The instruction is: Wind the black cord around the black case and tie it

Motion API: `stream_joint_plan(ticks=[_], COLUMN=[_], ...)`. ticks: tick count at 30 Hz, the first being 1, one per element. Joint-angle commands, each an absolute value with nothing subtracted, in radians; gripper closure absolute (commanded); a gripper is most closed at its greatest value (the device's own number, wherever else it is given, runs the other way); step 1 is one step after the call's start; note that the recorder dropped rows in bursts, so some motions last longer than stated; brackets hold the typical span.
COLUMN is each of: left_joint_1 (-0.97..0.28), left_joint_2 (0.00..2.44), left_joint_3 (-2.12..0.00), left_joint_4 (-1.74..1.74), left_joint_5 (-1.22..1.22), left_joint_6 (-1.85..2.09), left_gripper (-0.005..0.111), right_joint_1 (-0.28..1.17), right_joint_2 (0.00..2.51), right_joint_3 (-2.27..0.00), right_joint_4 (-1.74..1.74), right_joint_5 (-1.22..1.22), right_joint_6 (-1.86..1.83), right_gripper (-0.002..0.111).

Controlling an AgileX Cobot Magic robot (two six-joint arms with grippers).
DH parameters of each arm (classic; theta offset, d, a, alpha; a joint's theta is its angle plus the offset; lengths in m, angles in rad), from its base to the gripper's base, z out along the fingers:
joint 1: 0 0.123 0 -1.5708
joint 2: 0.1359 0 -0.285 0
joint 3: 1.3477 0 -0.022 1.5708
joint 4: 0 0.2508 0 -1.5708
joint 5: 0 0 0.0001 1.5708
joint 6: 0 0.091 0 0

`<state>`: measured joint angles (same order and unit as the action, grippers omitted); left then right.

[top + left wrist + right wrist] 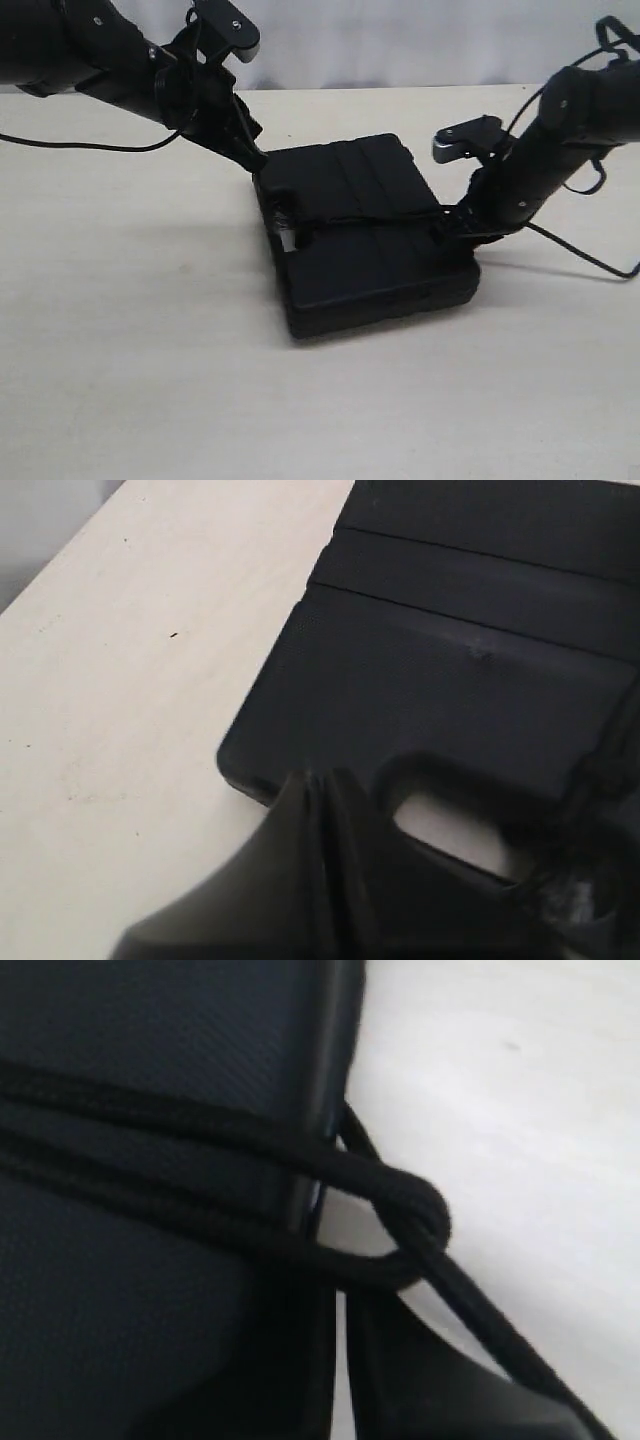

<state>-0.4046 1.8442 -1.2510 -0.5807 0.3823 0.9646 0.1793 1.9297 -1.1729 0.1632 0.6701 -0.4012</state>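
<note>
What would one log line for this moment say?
black case: flat on table | black cord: two strands over lid, crossed at edge | left gripper: shut, at handle side | right gripper: shut on cord

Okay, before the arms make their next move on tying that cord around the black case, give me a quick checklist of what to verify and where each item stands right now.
1. Black cord laid across the black case: ok, two strands run over it.
2. Knot snug at the case edge: not ok. The loop is loose, with a gap beside the edge.
3. Right claw shut beside that edge: ok.
4. Right claw actually gripping the cord: cannot tell.
5. Left claw shut, its tip above the case near the handle cut-out: ok.
</note>
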Motion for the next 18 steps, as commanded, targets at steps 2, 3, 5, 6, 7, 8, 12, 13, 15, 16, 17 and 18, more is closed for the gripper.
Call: stream_joint_plan(ticks=[2, 3, 5, 6, 7, 8, 12, 13, 15, 16, 17, 18], left_joint_1=[-0.402, -0.402, -0.402, -0.402, -0.402, -0.402, -0.402, -0.402, -0.402, -0.402, -0.402, -0.402], left_joint_2=[1.835, 1.835, 1.835, 1.835, 1.835, 1.835, 1.835, 1.835, 1.835, 1.835, 1.835, 1.835], left_joint_3=[-1.246, -1.246, -1.246, -1.246, -1.246, -1.246, -1.246, -1.246, -1.246, -1.246, -1.246, -1.246], left_joint_4=[-0.589, -0.589, -0.589, -0.589, -0.589, -0.589, -0.589, -0.589, -0.589, -0.589, -0.589, -0.589], left_joint_5=[0.38, 0.383, 0.386, 0.389, 0.391, 0.391, 0.413, 0.418, 0.444, 0.467, 0.489, 0.504], left_joint_6=[0.97, 0.973, 0.975, 0.975, 0.975, 0.975, 0.998, 0.998, 1.02, 1.042, 1.064, 1.078], left_gripper=[0.107, 0.107, 0.107, 0.107, 0.107, 0.107, 0.107, 0.107, 0.107, 0.107, 0.107, 0.107], right_joint_1=[0.314, 0.329, 0.357, 0.367, 0.373, 0.375, 0.373, 0.373, 0.375, 0.375, 0.375, 0.375], right_joint_2=[1.929, 1.929, 1.929, 1.929, 1.929, 1.929, 1.929, 1.926, 1.916, 1.908, 1.899, 1.889], right_joint_3=[-1.221, -1.232, -1.258, -1.268, -1.275, -1.282, -1.289, -1.294, -1.314, -1.329, -1.344, -1.356], right_joint_4=[0.19, 0.19, 0.19, 0.189, 0.175, 0.155, 0.104, 0.085, 0.057, 0.052, 0.052, 0.052], right_joint_5=[0.737, 0.753, 0.809, 0.833, 0.844, 0.852, 0.881, 0.897, 0.932, 0.958, 0.979, 0.995], right_joint_6=[-0.432, -0.436, -0.454, -0.465, -0.471, -0.461, -0.418, -0.426, -0.433, -0.433, -0.433, -0.433], right_gripper=[0.104, 0.104, 0.104, 0.104, 0.104, 0.104, 0.104, 0.104, 0.102, 0.099, 0.095, 0.091])
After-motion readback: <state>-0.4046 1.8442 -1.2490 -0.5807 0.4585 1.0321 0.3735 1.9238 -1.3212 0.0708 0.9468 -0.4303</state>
